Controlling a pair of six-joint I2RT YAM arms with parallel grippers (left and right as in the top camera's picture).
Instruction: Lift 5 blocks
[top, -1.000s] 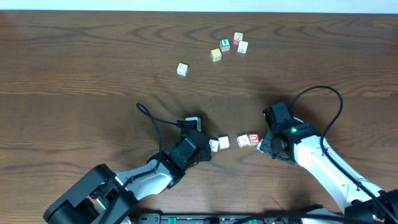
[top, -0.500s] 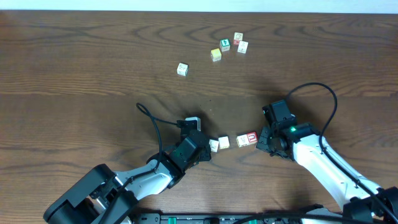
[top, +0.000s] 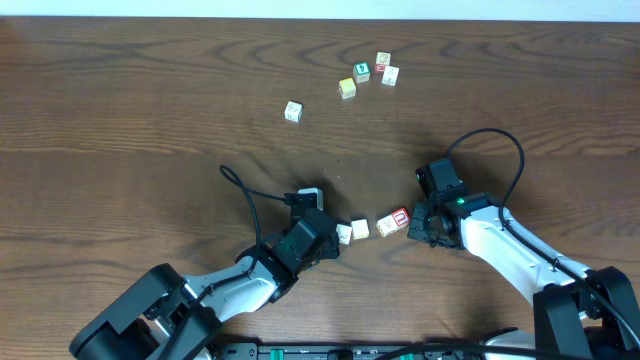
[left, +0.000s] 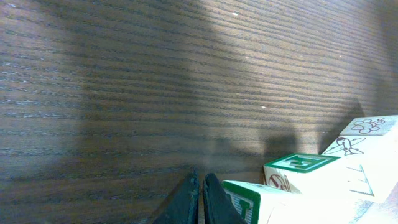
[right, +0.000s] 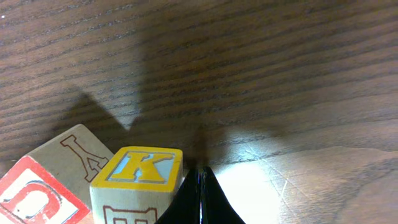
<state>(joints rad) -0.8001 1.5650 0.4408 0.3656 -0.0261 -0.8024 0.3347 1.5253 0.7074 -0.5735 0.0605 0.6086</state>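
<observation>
On the desk (top: 150, 130), four blocks (top: 360, 229) lie in a short row between the arms, the red-faced block (top: 400, 218) nearest the right tool (right: 200, 174). The left tool (left: 200, 182) sits at the row's other end. Both tools are shut, holding nothing.

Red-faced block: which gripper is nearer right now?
Right. The right gripper sits just beside the red-faced block at that end of the row; the left gripper is at the opposite end, with other blocks between.
</observation>
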